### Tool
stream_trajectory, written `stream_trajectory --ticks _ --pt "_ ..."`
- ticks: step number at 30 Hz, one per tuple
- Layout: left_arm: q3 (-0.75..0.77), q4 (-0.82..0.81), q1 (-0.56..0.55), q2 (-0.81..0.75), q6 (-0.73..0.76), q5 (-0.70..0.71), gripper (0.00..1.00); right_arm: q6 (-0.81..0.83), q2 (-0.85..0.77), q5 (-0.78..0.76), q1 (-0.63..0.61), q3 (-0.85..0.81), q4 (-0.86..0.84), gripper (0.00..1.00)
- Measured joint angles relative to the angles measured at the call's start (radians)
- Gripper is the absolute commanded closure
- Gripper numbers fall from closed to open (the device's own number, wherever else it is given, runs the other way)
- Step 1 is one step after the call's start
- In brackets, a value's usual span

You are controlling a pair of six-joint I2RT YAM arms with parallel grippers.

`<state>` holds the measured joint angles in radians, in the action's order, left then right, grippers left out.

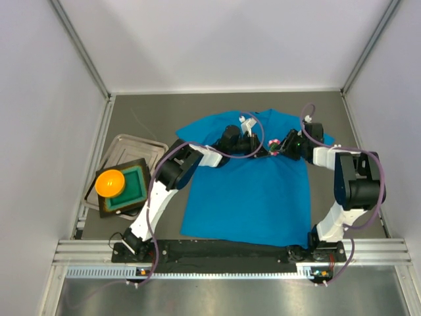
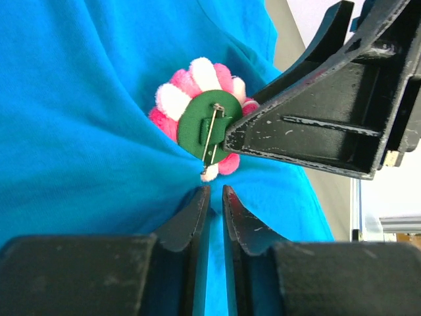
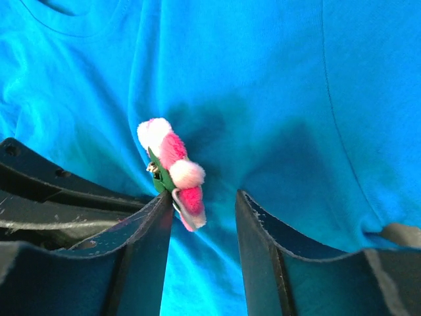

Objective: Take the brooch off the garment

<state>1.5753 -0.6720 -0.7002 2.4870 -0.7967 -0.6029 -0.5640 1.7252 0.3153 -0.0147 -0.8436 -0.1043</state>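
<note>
A: While the garment [image 1: 250, 197] is lying spread flat on the surface [image 1: 151, 112], where is the brooch [image 2: 197, 115] sitting?

B: It is standing on edge at the chest, near the collar, between the two hands. Its green backing and pin [image 2: 212, 135] are facing the left one.

A: What is the right hand [image 3: 204, 204] doing?

B: It is gaping, released. One finger is touching the brooch's backing and the other is standing apart from it.

A: And the left hand [image 2: 215, 194]?

B: Its fingers are showing only a thin slit, with the tips at a pucker of blue cloth just beneath the brooch. I cannot tell whether they are pinching it.

A: Anything off to the side?

B: An orange bowl [image 1: 110, 182] is resting on a green pad [image 1: 135, 187] over a metal tray [image 1: 141, 141], well apart to the left.
</note>
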Motion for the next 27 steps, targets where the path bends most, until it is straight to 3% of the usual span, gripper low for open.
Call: stream_trajectory --ticks 10,27 --pt "-0.043 0.031 0.015 -0.059 0.059 0.010 0.81 -0.017 -0.008 0.008 0.000 0.022 -0.043 0.49" --pt "-0.059 0.032 0.035 -0.059 0.059 0.020 0.76 -0.024 -0.018 0.023 -0.006 0.045 -0.083 0.49"
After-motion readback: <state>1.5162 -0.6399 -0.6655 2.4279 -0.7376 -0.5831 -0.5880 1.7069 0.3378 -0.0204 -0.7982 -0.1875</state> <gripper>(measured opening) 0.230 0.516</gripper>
